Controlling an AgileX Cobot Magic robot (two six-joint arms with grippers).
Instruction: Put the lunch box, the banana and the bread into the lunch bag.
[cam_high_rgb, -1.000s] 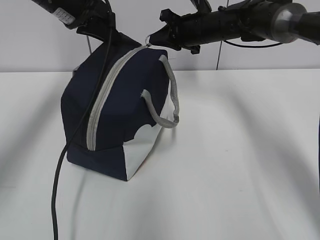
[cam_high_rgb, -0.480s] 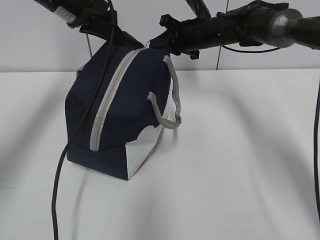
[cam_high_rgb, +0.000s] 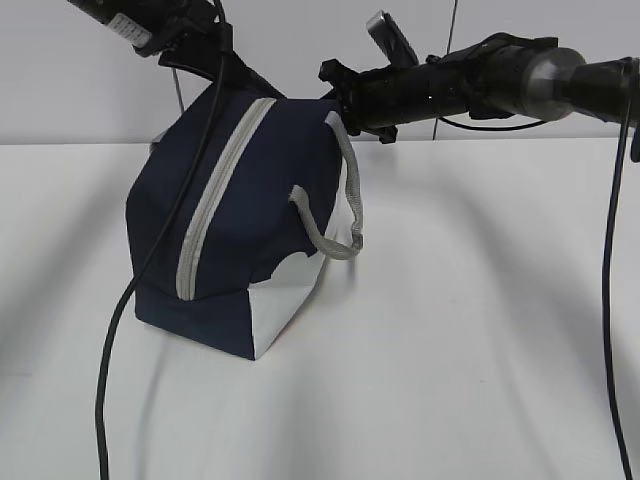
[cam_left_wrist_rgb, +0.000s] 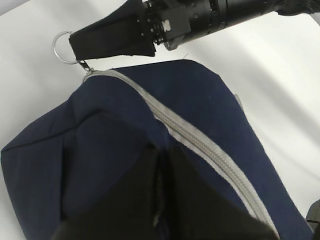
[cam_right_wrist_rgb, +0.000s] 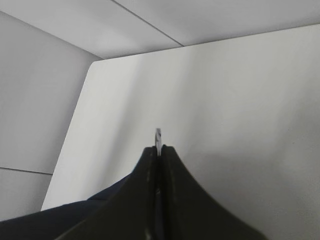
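Here, the lunch bag (cam_high_rgb: 240, 225) is being held on the white table (cam_high_rgb: 480, 330) — tipped, with its grey zipper (cam_high_rgb: 215, 190) running closed along the face turned toward the exterior camera. The ring pull (cam_left_wrist_rgb: 63, 46) at the zipper's end is being pinched by the right gripper (cam_left_wrist_rgb: 82, 47), whose jaws are pressed together on it. The navy fabric at the bag's top is being clamped by the left gripper (cam_left_wrist_rgb: 160, 165), its fingers nearly meeting. A grey handle (cam_high_rgb: 340, 205) is hanging loose at the side.
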